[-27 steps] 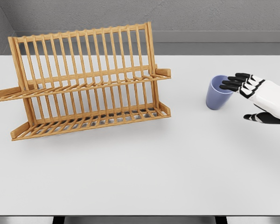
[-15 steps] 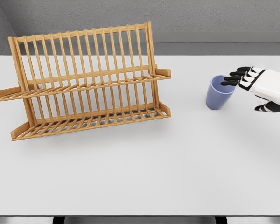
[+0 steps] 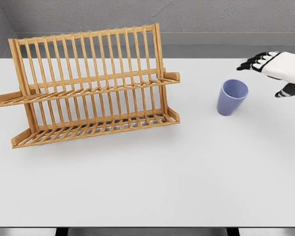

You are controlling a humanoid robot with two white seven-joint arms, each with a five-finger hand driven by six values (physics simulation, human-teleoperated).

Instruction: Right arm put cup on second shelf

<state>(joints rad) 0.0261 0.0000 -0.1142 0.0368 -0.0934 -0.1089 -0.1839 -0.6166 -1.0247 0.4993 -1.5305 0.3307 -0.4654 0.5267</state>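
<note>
1. At far right, the right hand (image 3: 278, 69) hovers with fingers spread, holding nothing, above and apart from the cup (image 3: 232, 97).
2. Cup stands upright on the worktop (image 3: 162, 172), ungrasped.
3. Rack (image 3: 88, 83) stands well left; its upper shelf is the target.

Right hand (image 3: 278, 69) at right edge, raised, fingers (image 3: 253, 63) spread and extended leftward, thumb below, holding nothing.
</note>
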